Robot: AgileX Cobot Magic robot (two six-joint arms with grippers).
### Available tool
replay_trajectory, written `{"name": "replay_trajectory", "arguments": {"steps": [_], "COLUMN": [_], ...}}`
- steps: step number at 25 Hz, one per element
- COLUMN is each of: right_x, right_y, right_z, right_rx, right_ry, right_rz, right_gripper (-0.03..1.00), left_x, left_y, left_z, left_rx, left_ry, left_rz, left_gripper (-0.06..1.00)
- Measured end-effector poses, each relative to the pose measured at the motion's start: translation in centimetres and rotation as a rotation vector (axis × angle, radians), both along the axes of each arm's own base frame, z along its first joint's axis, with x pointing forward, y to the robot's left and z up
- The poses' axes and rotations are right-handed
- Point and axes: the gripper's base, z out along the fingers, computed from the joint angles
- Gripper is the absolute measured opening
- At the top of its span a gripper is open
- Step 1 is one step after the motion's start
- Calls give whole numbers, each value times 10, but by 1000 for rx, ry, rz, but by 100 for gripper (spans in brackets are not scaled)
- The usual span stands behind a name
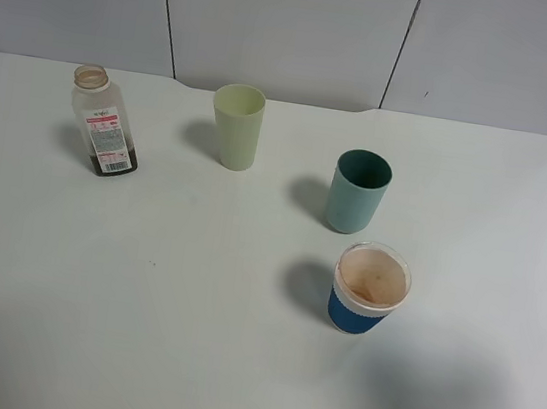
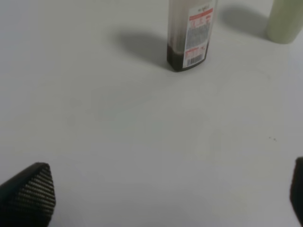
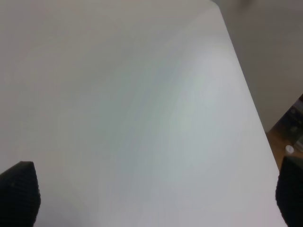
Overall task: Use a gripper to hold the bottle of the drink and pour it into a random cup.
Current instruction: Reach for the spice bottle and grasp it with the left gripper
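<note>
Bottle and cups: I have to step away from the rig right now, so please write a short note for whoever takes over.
Left hand: open, empty, over the table, facing the bottle.
Right hand: open, empty, over bare table near its edge.
Bottle: upright, uncapped, a little dark drink at its bottom, left of the yellow-green cup. Teal cup and blue-sleeved cup stand farther right.
Done: nothing; bottle not gripped.
Left to do: grip the bottle, pour into a cup.
</note>
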Motion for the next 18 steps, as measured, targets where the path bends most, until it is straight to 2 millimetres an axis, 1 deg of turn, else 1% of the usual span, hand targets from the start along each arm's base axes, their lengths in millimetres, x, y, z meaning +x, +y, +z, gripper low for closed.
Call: {"name": "replay_trajectory", "arguments": {"steps": [18], "right_x": [0], "right_y": [0], "right_z": [0], "right_rx": [0], "right_ry": [0], "right_rz": [0], "right_gripper": [99], "left_x": [0], "left_y": [0], "left_z": [0], "left_rx": [0], "left_ry": [0], "left_rz": [0], "left_gripper": [98]}}
